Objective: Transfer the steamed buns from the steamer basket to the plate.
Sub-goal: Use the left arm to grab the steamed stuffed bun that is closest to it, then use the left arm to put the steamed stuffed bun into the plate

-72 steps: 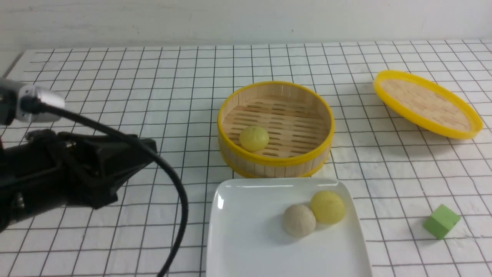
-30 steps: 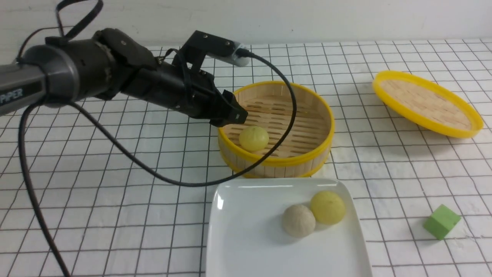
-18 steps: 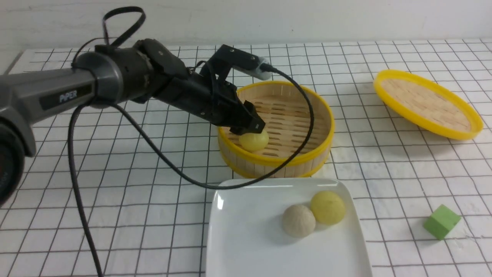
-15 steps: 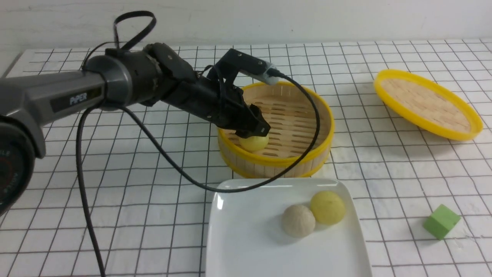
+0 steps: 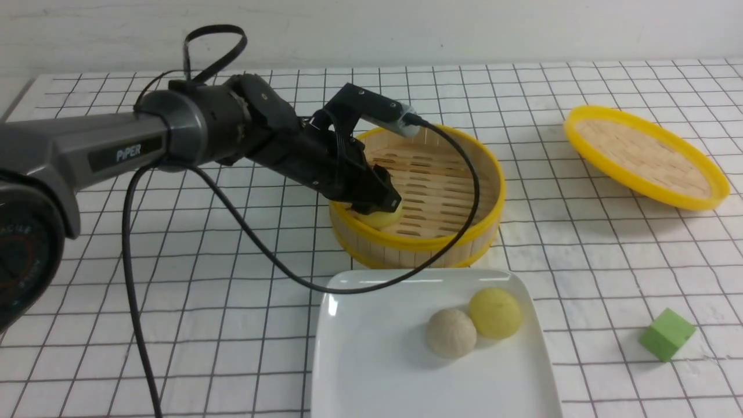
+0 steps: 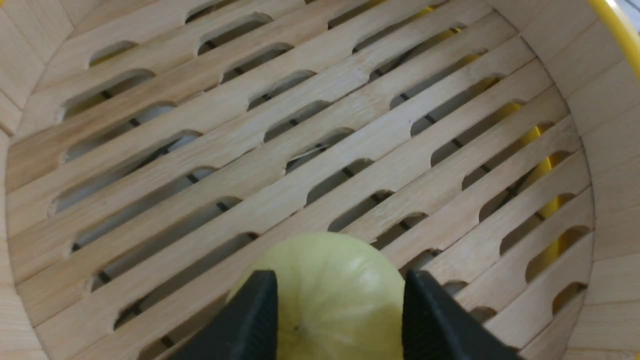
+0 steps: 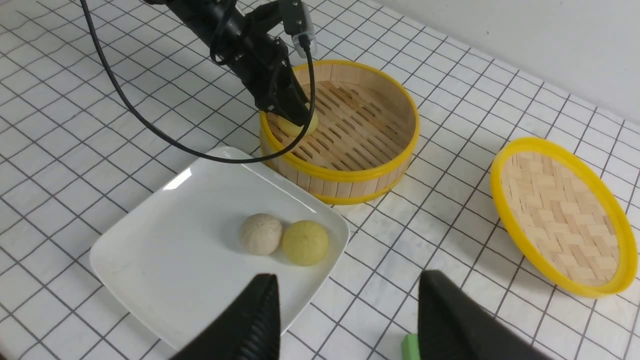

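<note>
"How did the left arm (image 5: pixel 116 148) lie?"

"Stretched forward and toward the right, wrist tipped down, the left tool (image 5: pixel 380 204) low. Its fingers (image 6: pixel 257 315) stood apart, one on each side of a bun (image 6: pixel 335 295). Whether they pressed it, I couldn't tell."

"And the right tool (image 7: pixel 348 280)?"

"Held up above the surface (image 7: pixel 60 125), fingers partly open."

Steamer basket (image 5: pixel 418 252) of pale matt wooden slats, yellow plastic-looking rim; plate (image 5: pixel 371 360) glossy white, smooth; bun (image 6: pixel 330 290) between the matt black fingers (image 6: pixel 250 325) smooth, dull, faintly creased.
</note>
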